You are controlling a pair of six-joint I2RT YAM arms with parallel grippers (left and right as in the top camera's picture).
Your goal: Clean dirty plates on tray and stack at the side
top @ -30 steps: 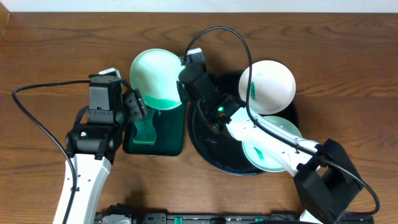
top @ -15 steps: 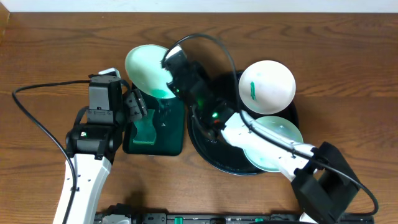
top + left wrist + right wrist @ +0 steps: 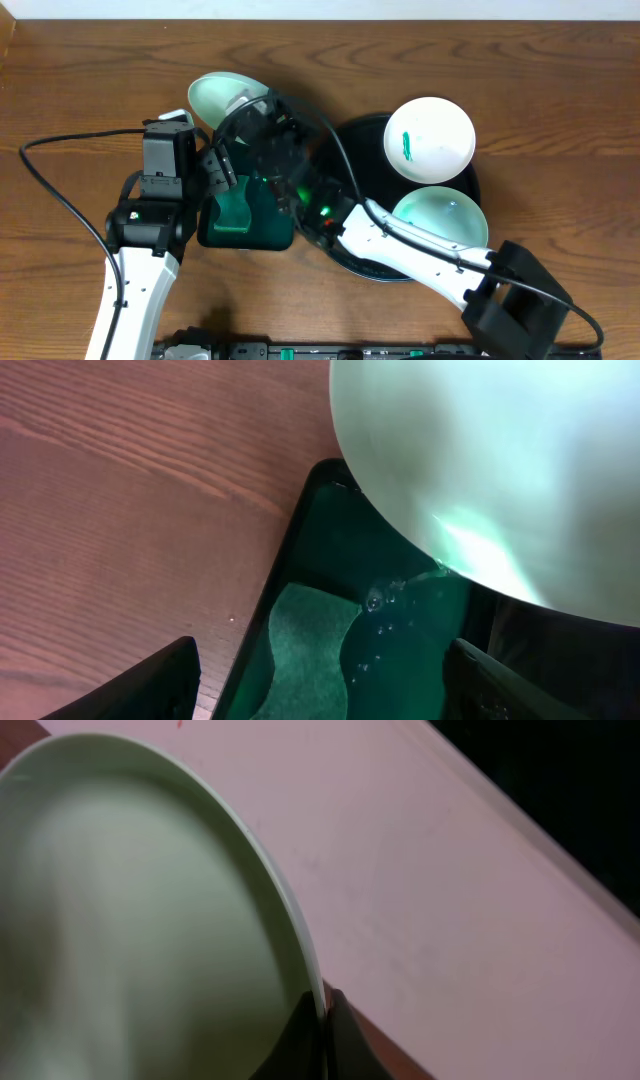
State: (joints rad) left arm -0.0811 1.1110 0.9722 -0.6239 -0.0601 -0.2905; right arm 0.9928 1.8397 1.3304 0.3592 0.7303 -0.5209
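Observation:
My right gripper (image 3: 256, 112) is shut on the rim of a pale-mint plate (image 3: 218, 97), held tilted above the far end of the dark green tray (image 3: 247, 236). The right wrist view shows its fingers (image 3: 322, 1012) pinching the plate's edge (image 3: 150, 920). The same plate hangs over the green tray in the left wrist view (image 3: 500, 460). My left gripper (image 3: 217, 170) is open, over the green tray's left side, empty. Two plates lie on the black tray (image 3: 340, 150): one with a green smear (image 3: 430, 138) and one pale-mint (image 3: 440, 218).
The dark green rectangular tray holds water and a green sponge (image 3: 305, 650). It stands just left of the black tray. A black cable (image 3: 60, 170) runs over the table at the left. Bare wooden table (image 3: 560, 100) lies to the right and back.
My right gripper has carried the plate leftward and back, tilting it more on edge, from above the green tray's far end toward the table behind it. The left arm has not moved.

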